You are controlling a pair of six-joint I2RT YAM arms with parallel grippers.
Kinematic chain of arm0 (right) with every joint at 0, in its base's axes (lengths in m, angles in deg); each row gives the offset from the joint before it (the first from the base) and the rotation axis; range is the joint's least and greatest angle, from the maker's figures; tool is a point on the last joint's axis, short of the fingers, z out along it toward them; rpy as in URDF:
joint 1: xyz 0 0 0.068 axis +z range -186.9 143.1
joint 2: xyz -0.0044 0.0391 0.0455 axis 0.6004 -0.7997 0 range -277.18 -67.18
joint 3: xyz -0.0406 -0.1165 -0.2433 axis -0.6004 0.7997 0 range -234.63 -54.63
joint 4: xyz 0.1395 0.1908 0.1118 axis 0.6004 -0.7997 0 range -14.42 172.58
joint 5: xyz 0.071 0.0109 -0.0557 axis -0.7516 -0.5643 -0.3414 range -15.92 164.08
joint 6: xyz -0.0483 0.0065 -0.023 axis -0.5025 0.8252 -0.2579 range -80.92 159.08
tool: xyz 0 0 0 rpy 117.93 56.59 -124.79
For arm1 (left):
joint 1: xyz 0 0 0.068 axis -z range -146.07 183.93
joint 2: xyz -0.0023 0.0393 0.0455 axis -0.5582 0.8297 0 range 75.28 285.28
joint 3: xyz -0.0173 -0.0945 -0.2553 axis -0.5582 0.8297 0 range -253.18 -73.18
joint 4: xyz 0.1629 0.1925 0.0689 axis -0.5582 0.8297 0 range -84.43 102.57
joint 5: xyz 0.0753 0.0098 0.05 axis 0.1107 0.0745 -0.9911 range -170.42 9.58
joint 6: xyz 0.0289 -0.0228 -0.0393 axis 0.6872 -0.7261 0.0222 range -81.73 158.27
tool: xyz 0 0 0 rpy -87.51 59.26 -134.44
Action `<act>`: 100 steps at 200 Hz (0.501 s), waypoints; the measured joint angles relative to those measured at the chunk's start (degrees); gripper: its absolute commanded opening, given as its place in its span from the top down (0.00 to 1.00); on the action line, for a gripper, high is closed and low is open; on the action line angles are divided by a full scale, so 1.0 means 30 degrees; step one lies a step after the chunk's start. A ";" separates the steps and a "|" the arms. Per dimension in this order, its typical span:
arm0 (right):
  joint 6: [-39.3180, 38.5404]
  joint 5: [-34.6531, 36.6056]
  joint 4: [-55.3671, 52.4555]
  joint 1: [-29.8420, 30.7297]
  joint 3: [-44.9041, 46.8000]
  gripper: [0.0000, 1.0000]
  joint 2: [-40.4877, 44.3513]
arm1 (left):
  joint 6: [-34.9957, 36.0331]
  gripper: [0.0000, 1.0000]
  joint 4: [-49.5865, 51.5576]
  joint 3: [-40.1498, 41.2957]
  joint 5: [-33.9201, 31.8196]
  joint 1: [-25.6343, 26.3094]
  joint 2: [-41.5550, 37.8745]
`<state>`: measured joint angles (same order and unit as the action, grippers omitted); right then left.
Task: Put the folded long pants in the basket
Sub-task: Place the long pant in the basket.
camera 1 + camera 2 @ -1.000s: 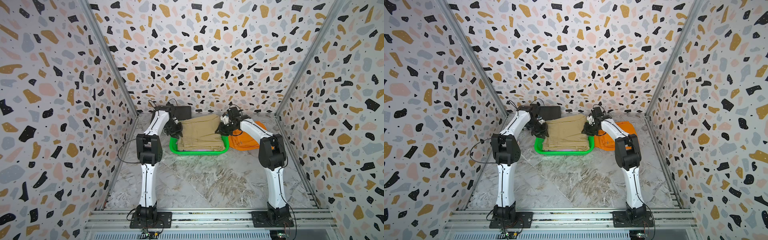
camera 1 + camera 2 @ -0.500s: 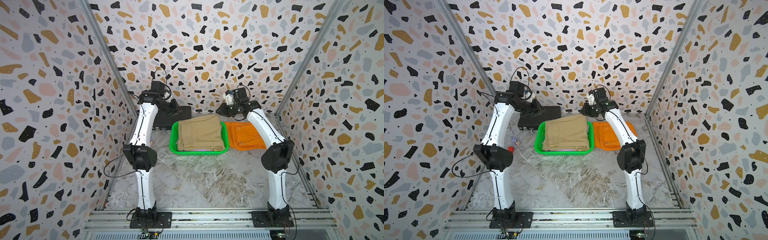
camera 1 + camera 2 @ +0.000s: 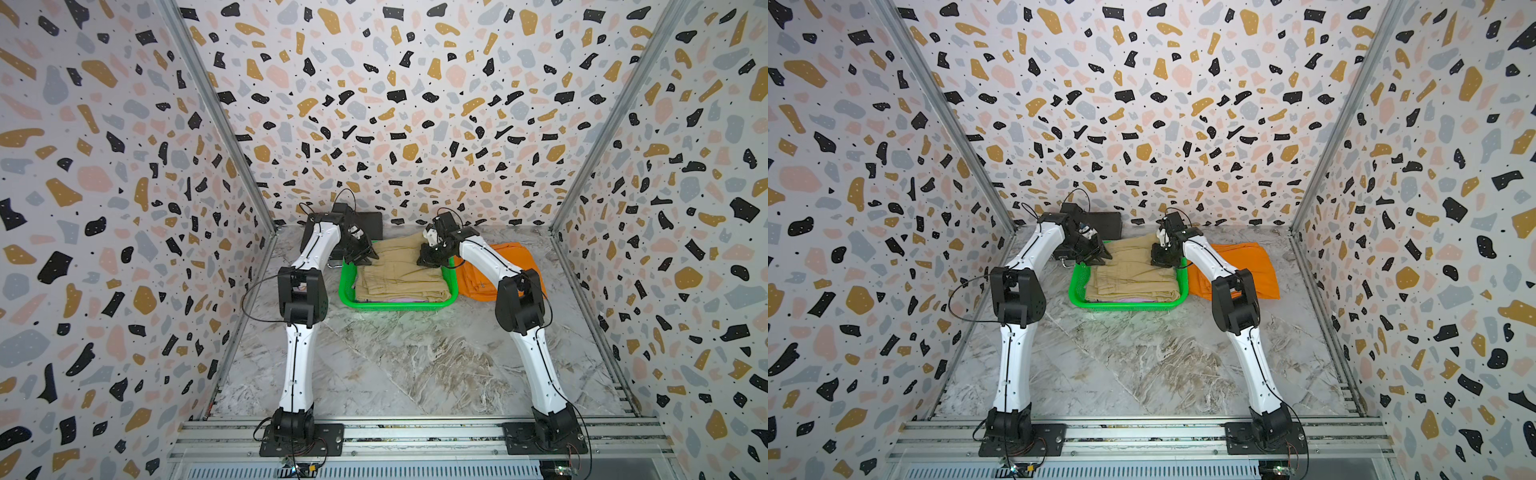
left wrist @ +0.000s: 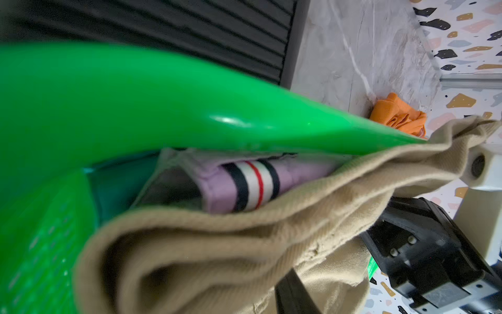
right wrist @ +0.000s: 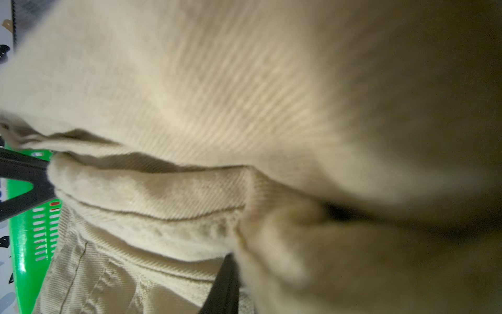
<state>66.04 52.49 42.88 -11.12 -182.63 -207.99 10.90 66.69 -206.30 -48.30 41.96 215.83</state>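
Khaki pants (image 3: 399,274), long axis front-to-back in basket (image 3: 395,306), far corners clenched by left pincer (image 3: 368,257) and right pincer (image 3: 428,259).

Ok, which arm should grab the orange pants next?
Right. The orange pants lie on the table at the right side of the basket, just past the right gripper; the left gripper is across the basket.

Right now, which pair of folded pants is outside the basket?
The orange pants, flat on the table beside the green basket. The khaki pants lie on top inside it, lilac pants beneath them.
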 measured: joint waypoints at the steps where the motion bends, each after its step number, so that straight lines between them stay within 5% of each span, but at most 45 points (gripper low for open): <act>1: 0.0000 0.0015 0.0015 0.0000 0.0007 0.82 0.0007 | 0.0000 0.65 -0.0007 0.0000 0.0000 0.0000 0.0000; 37: -0.0197 -0.0022 0.0182 0.0109 -0.0029 0.59 0.0022 | 0.0000 0.63 -0.0102 -0.0226 0.0044 -0.0204 0.0408; 69: -0.0364 -0.0466 0.0168 0.0262 -0.0226 0.36 0.0277 | -0.0058 0.49 -0.0080 -0.0386 0.0087 -0.0357 0.0284; 100: 0.0087 -0.0444 0.0015 0.0219 0.0474 0.26 0.2025 | -0.0219 0.29 -0.0095 -0.0328 0.0007 -0.0423 -0.1100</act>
<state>66.30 51.16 42.92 -10.46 -181.21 -201.91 10.24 66.41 -207.28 -48.28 40.69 212.53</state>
